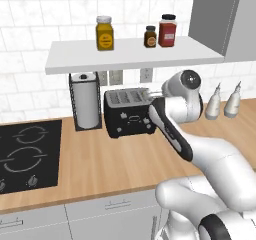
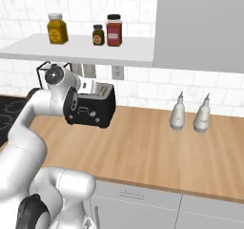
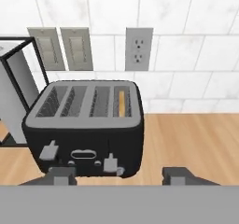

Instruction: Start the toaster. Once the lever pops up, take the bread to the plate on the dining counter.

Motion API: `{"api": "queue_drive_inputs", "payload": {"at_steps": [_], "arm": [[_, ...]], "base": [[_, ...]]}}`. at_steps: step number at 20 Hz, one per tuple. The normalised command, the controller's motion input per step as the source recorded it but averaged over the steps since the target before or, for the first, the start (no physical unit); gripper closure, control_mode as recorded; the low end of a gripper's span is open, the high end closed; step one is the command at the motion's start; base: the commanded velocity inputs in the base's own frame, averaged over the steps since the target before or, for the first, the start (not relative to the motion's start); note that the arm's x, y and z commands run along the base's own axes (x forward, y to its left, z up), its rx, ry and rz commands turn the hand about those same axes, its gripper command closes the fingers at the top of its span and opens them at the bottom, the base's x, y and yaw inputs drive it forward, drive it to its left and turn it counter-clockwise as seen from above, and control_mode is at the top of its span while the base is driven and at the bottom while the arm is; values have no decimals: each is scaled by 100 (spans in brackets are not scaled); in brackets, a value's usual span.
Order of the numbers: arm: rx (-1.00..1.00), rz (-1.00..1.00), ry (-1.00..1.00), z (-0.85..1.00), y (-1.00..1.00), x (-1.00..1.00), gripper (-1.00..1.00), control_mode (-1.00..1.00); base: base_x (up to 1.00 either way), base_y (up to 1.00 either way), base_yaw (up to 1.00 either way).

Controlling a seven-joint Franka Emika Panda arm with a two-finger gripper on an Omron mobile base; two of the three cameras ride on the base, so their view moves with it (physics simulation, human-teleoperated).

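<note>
The glossy black toaster stands on the wood worktop against the tiled wall, also seen as the toaster and the toaster. A thin tan edge of bread sits low in its rightmost slot. Two pale levers show on its front face. My gripper hangs in front of and slightly above the toaster, open, with its dark fingertips wide apart and nothing between them. The plate and the dining counter are out of view.
A paper-towel holder stands just left of the toaster, with a black hob further left. A shelf with jars hangs above. Two pale bottles stand at the right. Bare worktop lies in front.
</note>
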Motion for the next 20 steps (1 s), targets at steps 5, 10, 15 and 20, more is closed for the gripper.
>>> {"api": "queue_drive_inputs", "payload": {"at_steps": [5,10,15,20], "arm": [[-2,-3,-10,2,16,-53,-100,-100],[-5,-2,-3,0,26,-16,-100,-100],[-8,0,-17,-11,6,-3,-100,-100],[-11,1,-22,-36,-2,0,-100,-100]], "base": [[0,0,0],[0,0,0],[0,0,0],[0,0,0]]}}
